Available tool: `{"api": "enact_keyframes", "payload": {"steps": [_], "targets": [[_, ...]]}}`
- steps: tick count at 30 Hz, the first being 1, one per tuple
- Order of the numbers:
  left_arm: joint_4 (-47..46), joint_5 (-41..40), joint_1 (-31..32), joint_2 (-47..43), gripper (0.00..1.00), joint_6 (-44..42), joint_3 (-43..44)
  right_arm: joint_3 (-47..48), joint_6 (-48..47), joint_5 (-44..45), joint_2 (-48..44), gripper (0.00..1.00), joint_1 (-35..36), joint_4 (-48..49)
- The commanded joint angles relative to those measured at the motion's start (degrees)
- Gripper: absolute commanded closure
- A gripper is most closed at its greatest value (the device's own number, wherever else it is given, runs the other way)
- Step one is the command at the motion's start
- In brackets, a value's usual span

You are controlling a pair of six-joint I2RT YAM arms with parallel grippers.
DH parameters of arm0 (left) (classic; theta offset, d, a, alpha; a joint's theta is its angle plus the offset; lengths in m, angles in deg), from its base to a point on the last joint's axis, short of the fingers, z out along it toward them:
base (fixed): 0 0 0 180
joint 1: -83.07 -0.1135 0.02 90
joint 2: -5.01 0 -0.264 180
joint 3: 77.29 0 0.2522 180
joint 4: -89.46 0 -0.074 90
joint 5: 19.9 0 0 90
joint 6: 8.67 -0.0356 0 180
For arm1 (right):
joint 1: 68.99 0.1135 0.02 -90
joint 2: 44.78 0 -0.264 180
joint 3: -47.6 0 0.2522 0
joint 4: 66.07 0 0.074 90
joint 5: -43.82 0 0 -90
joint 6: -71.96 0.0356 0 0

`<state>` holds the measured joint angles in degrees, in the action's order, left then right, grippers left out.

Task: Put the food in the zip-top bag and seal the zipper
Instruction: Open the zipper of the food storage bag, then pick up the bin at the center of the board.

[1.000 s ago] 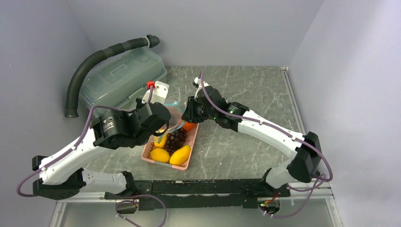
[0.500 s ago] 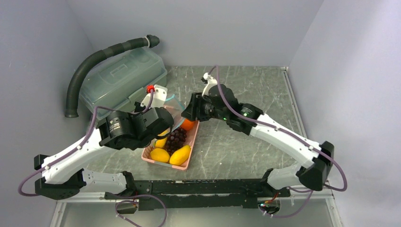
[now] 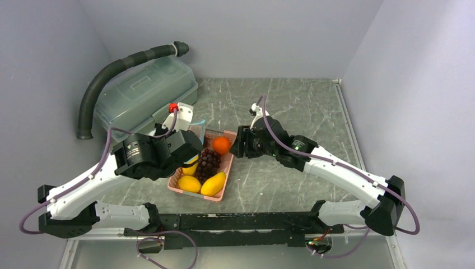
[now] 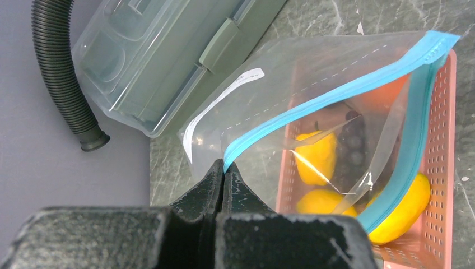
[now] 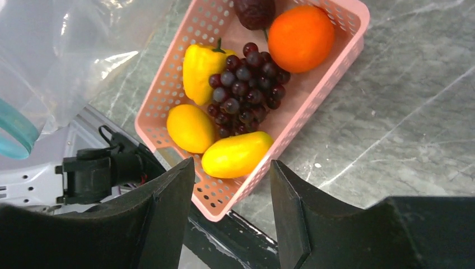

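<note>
**Right arm drawn back from the basket; bag corner gripped by the left**

Since one second ago the right gripper (image 3: pixel 237 149) has been pulled away from above the pink basket (image 5: pixel 168 73), toward the right of the top view. Its fingers have been spread and are now seen well apart, with nothing between them.

The left gripper (image 4: pixel 223 166) is clamped tight on a corner of the zip-top bag (image 4: pixel 291 84), just at the end of the zipper (image 4: pixel 336 96). The two teal halves of the zipper are parted, so the mouth is not sealed. The bag is held up left of centre in the top view, over the far left part of the basket. Whether the film touches the basket cannot be told, as the left arm hides most of it.

All the food is found in the basket:
- The orange (image 5: pixel 301 38) and the reddish-purple fruit (image 5: pixel 255 11) are at the top of the right wrist view.
- The grape bunch (image 5: pixel 246 89) is in the middle.
- Three yellow pieces (image 5: pixel 203 66) are beside and below the grapes.

A lidded box (image 4: pixel 162 50) and a black hose (image 4: pixel 56 67) are seen at upper left on the table (image 5: pixel 403 112).
</note>
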<state>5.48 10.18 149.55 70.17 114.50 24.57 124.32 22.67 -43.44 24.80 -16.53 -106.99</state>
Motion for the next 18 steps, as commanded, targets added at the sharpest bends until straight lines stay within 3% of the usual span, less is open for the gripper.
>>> {"api": "enact_keyframes", "payload": {"steps": [1, 18], "targets": [[2.3, -3.6, 0.2, -1.3, 1.0, 2.4, 1.4, -0.9, 1.2, 1.1, -1.1, 0.44, 0.2, 1.2], [11.0, -7.0, 0.2, -2.0, 1.0, 11.9, 2.6, 2.6, 3.7, 8.8, 15.7, 0.42, 3.9, -1.9]]}}
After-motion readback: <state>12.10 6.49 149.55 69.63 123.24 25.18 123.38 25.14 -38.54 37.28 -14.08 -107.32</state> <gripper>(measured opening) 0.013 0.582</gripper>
